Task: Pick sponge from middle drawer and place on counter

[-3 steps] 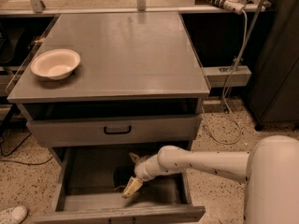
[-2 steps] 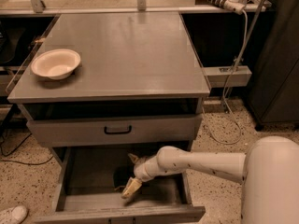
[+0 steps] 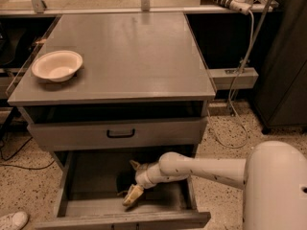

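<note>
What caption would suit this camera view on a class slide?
Robot gripper reaches into the open middle drawer below a counter holding a white bowl.

Dim, warm light, seemingly from overhead, puts a sheen on the far edge of the counter (image 3: 129,56). Below its front edge the gripper (image 3: 133,195) sits in shadow.

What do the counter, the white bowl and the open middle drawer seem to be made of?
The counter: probably brushed grey metal, since it shows a dull sheen and soft reflections.
The white bowl: smooth, off-white, perhaps ceramic or plastic; the look leaves it open.
The middle drawer: grey sheet metal, it seems, with thin flat walls.
The gripper reaches into this drawer, near its floor.
</note>
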Controlling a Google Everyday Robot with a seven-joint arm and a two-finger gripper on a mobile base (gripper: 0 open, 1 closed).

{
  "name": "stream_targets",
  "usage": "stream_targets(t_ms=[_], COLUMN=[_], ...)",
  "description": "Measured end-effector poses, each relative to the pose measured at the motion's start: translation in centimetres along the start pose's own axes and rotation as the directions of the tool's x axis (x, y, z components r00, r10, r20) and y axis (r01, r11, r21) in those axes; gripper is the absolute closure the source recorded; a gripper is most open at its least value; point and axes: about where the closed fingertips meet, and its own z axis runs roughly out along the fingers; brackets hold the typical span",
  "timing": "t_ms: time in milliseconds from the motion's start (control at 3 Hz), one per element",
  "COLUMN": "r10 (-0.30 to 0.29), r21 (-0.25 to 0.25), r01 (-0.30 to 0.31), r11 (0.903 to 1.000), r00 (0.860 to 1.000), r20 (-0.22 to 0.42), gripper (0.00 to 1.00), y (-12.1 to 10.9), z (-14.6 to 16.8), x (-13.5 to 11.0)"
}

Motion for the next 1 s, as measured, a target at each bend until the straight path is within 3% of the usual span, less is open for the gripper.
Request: stream_targets(t_ms=[333,1000], r10=[0.009,0.009], r21=[-0.006,-0.006], r01=[-0.009,-0.009], r11=[0.9999,0.9999], r00=[1.000,1.000], r20=[0.003,0.003], gripper=[0.00,0.42], y=[0.16,0.16], z=[0.38,0.39], x=[0.26,0.26])
